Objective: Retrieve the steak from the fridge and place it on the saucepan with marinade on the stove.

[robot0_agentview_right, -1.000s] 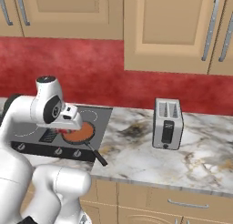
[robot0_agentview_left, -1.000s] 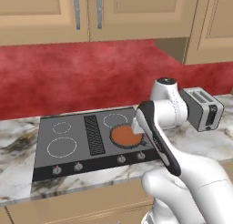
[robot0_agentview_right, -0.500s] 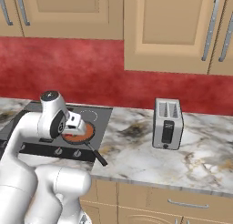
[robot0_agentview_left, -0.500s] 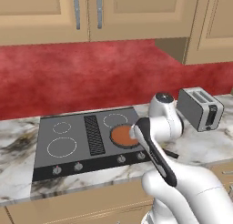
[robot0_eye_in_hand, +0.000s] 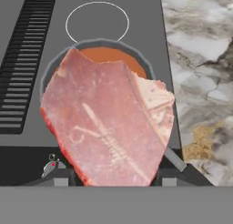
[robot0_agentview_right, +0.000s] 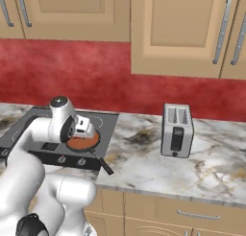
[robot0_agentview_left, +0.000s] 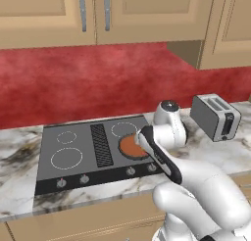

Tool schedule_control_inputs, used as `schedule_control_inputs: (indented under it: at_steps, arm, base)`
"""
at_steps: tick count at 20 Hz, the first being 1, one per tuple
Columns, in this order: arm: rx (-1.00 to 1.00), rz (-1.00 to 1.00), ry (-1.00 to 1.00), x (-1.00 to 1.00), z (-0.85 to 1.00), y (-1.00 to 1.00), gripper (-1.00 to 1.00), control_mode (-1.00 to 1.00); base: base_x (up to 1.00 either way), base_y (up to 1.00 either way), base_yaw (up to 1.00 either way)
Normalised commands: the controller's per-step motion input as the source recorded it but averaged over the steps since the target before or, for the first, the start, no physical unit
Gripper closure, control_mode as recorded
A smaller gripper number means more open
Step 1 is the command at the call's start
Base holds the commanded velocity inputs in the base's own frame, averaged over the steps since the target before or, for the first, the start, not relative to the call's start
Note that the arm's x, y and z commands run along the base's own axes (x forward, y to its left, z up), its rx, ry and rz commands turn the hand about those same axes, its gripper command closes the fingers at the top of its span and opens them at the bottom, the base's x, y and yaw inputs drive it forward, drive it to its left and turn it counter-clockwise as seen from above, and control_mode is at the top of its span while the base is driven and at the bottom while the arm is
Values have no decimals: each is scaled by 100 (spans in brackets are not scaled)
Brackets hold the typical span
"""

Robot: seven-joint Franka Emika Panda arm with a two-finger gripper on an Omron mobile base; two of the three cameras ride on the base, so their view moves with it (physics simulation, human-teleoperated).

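Note:
The steak [robot0_eye_in_hand: 107, 123], a flat pink-red slab, hangs in my gripper [robot0_eye_in_hand: 113, 178], which is shut on it at its lower edge. It hovers right over the saucepan [robot0_eye_in_hand: 139, 57] and hides most of the orange-brown marinade [robot0_eye_in_hand: 109, 54]. The saucepan [robot0_agentview_left: 128, 147] sits on the front right burner of the stove [robot0_agentview_left: 73, 174]. In the right base view my gripper [robot0_agentview_right: 87, 130] is low over the saucepan [robot0_agentview_right: 82, 144], whose dark handle [robot0_agentview_right: 103, 164] points toward the counter's front edge. The fridge is out of view.
A silver toaster [robot0_agentview_left: 214, 116] [robot0_agentview_right: 177, 129] stands on the marble counter [robot0_agentview_right: 144, 158] right of the stove. A black vent grille [robot0_agentview_left: 101, 144] runs down the cooktop's middle, with knobs [robot0_agentview_left: 83, 178] along its front. Wooden cabinets [robot0_agentview_right: 178, 29] hang above the red wall.
My arm has bent down and the hand has dropped lower toward the saucepan, still carrying the steak. The pan and toaster have not moved.

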Motion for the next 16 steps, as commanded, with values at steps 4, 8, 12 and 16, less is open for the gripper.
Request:
schedule_control_inputs:
  at_steps: [4, 8, 12, 16]
  arm:
    - [0, 0, 0, 54, 0, 10, 100, -100]
    - [0, 0, 0, 33, -13, 11, 100, -100]
    - [0, 0, 0, 24, -23, 11, 100, -100]
    - [0, 0, 0, 5, -36, 4, 100, -100]
  base:
    - [0, 0, 0]
    - [0, 0, 0]
    - [0, 0, 0]
    - [0, 0, 0]
